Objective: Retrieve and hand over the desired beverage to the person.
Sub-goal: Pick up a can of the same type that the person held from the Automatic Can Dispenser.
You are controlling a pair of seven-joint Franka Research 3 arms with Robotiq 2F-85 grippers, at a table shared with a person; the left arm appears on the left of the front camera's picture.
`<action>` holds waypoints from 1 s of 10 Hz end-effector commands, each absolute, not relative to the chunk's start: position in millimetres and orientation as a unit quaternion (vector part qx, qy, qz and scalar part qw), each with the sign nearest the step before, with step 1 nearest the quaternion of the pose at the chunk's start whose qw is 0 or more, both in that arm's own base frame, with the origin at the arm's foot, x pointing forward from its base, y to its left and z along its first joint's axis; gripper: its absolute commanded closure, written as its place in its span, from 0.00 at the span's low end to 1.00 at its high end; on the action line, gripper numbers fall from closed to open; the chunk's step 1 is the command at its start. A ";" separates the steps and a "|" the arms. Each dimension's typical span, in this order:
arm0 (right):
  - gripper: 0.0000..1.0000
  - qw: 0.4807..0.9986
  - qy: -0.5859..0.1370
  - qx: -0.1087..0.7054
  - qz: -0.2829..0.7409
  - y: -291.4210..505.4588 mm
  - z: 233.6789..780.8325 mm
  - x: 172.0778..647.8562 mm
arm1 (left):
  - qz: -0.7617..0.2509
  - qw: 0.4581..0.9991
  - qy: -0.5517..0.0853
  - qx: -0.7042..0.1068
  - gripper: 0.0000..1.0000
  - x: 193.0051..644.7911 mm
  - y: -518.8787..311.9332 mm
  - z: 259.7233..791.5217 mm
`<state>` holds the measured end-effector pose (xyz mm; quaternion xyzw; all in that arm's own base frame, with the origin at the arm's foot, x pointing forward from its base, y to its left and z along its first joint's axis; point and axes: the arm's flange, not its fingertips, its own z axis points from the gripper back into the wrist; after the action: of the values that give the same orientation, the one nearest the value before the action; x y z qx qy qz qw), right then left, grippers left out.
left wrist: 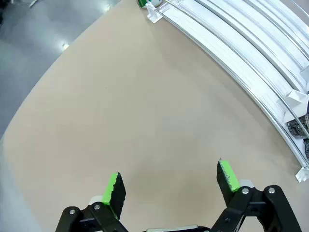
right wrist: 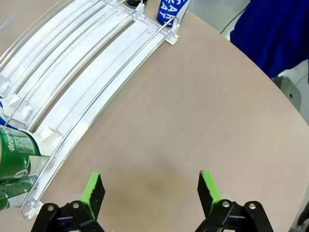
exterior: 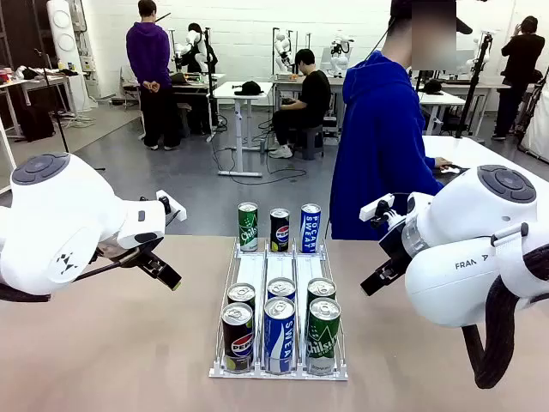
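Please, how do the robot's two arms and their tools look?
Both arms are white with rounded joints, each topped by a grey round cap. The right arm carries grey lettering beginning FRAN and a thick black ribbed hose; the left arm has a thin black cable. The left tool and right tool are black linkages with bright green pads.

You see a smooth, matt tan table (left wrist: 120, 106) & a shiny white plastic rack (right wrist: 96, 63). The cans (exterior: 279, 336) look like glossy metal, & the arm shells (exterior: 60, 219) are smooth shiny plastic. The person (exterior: 377, 154) wears soft blue cloth.
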<state>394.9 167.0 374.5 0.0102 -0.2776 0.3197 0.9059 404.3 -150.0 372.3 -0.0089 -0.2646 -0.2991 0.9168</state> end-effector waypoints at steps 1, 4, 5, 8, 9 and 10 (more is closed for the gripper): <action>0.00 0.906 -0.278 0.010 0.320 167.0 374.4 394.9 | -0.299 0.917 -0.265 -0.009 0.00 404.3 -150.1 372.2; 0.00 0.906 -0.278 0.010 0.320 167.0 374.4 394.9 | -0.299 0.917 -0.265 -0.009 0.00 404.3 -150.1 372.2; 0.00 0.906 -0.278 0.010 0.320 167.0 374.4 394.9 | -0.299 0.917 -0.265 -0.009 0.00 404.3 -150.1 372.2; 0.00 0.906 -0.278 0.010 0.320 167.0 374.4 394.9 | -0.299 0.917 -0.265 -0.009 0.00 404.3 -150.1 372.2; 0.00 0.906 -0.278 0.010 0.320 167.0 374.4 394.9 | -0.299 0.917 -0.265 -0.009 0.00 404.3 -150.1 372.2; 0.00 0.906 -0.278 0.010 0.320 167.0 374.4 394.9 | -0.299 0.917 -0.265 -0.009 0.00 404.3 -150.1 372.2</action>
<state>394.9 167.1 374.5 0.0100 -0.2776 0.3199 0.9058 404.2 -150.2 372.3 -0.0088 -0.2646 -0.2993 0.9167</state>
